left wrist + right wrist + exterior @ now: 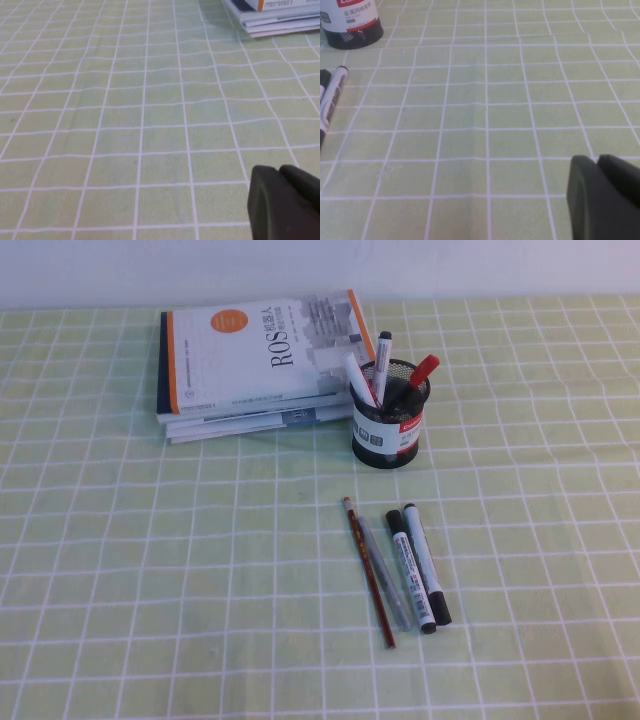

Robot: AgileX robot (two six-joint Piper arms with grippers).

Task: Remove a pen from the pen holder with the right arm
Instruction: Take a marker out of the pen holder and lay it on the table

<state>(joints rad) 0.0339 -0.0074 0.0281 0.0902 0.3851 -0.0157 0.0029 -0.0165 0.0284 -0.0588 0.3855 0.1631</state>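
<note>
Black metal mesh forms the pen holder (pixel 388 442); the checked tablecloth (pixel 150 570) looks matt cloth; the books (pixel 250 355) have glossy paper covers.

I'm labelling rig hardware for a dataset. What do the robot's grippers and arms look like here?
Only the tips show. The left gripper, over the cloth in its wrist view, is matte black, blocky, round-edged. The right gripper, also over cloth, looks identical. No cables, markings or arm links visible; neither arm is in the high view.

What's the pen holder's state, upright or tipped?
Upright: the pen holder stands on its base, three pens poking from its top. Left gripper and right gripper hover low over the tablecloth, away from it.
</note>
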